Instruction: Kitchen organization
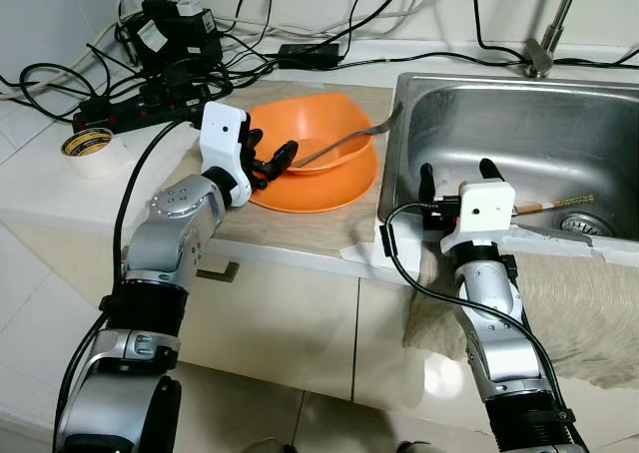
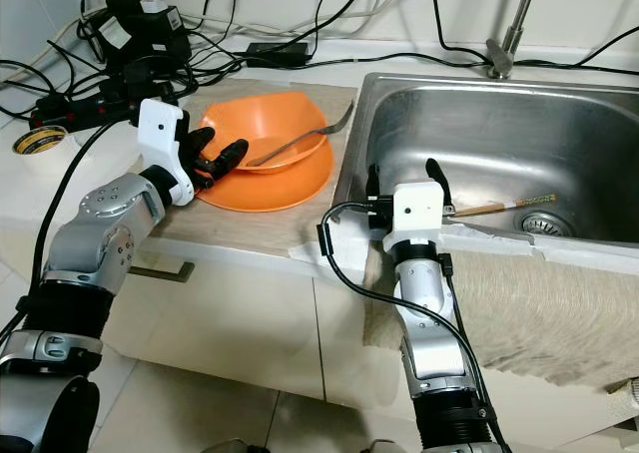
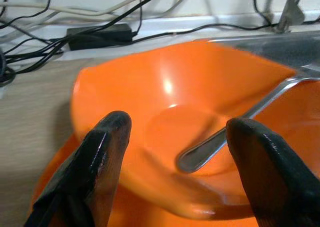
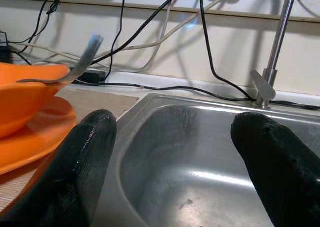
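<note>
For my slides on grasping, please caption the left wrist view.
Open left gripper faces an orange plastic bowl holding a metal fork.

Even, bright indoor light; head views sharp, with soft shadows. Pale glare patches on the brushed stainless steel sink basin point(image 1: 519, 134) and a white highlight inside the glossy orange plastic bowl point(image 3: 167, 87). Wrist views softer: near black gripper fingers point(image 4: 85, 157) blurred, background cables reasonably crisp.

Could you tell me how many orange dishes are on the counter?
2: an orange bowl holding a fork, stacked on an orange plate left of the sink.
</note>
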